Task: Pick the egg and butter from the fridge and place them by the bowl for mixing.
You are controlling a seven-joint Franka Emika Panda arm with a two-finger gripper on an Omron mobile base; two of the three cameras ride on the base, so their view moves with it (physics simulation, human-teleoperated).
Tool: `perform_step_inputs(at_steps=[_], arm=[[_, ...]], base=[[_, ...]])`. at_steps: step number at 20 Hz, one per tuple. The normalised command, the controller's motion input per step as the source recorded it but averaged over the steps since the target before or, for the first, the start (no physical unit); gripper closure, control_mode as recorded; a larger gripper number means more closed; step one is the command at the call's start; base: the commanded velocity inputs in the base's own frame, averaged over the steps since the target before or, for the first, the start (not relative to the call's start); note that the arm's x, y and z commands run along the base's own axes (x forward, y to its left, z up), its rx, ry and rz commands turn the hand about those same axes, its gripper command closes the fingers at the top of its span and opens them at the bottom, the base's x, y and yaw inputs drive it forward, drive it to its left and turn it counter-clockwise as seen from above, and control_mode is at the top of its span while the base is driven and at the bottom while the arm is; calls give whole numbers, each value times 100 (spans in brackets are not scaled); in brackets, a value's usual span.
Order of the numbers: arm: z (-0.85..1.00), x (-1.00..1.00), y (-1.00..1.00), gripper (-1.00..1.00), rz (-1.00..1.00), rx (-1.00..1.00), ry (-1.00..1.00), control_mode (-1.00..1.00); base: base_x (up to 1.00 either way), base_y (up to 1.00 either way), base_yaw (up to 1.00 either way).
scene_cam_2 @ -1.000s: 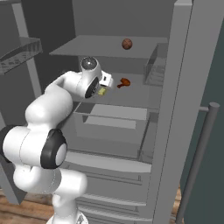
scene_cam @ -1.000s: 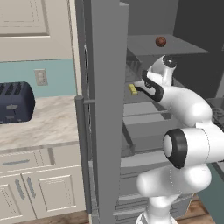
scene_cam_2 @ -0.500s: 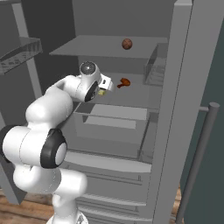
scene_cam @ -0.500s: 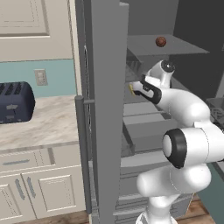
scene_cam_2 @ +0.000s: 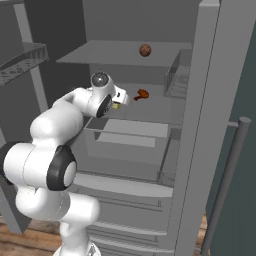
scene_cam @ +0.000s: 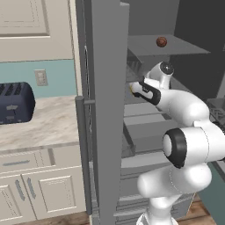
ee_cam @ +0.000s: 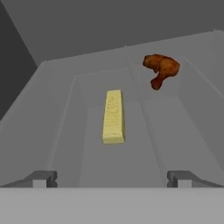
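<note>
The fridge (scene_cam_2: 150,165) stands open. A pale-yellow butter (ee_cam: 113,116) stick lies on its middle shelf, straight ahead of my gripper (ee_cam: 112,179), whose jaws are open and apart from the stick. In the right base view the gripper (scene_cam_2: 121,100) hovers just over the butter (scene_cam_2: 116,105). The small reddish-brown egg (scene_cam_2: 145,50) rests on the shelf above, seen also as the egg (scene_cam: 161,41) in the left base view. There the gripper (scene_cam: 134,88) reaches into the shelf. The bowl is out of view.
An orange-brown lumpy item (ee_cam: 161,68) lies beyond and right of the butter. The open fridge door (scene_cam: 105,110) with its bar handle (scene_cam: 81,145) stands left of the arm. A dark toaster (scene_cam: 15,103) sits on the counter (scene_cam: 48,123). A door bin (scene_cam_2: 177,82) flanks the shelf.
The hand has come down a little over the middle shelf toward the butter. The jaws stayed open; butter and egg have not moved.
</note>
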Motion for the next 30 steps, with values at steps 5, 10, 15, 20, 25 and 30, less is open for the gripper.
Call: perform_step_inputs(at_steps=[5, 10, 15, 20, 25, 30], arm=[[-10, 0, 6, -100, 1, -4, 0, -100], [-9, 9, 7, -100, 0, -3, 0, -100], [-8, 21, 8, -100, 0, 0, 0, -100], [-12, 29, 3, -100, 0, -3, 0, -100], [-14, 15, 0, -100, 0, -4, 0, -100], [-13, 10, 0, -100, 0, -3, 0, -100]], base=[[0, 0, 0], [0, 0, 0], [0, 0, 0], [0, 0, 0], [0, 0, 0], [0, 0, 0]])
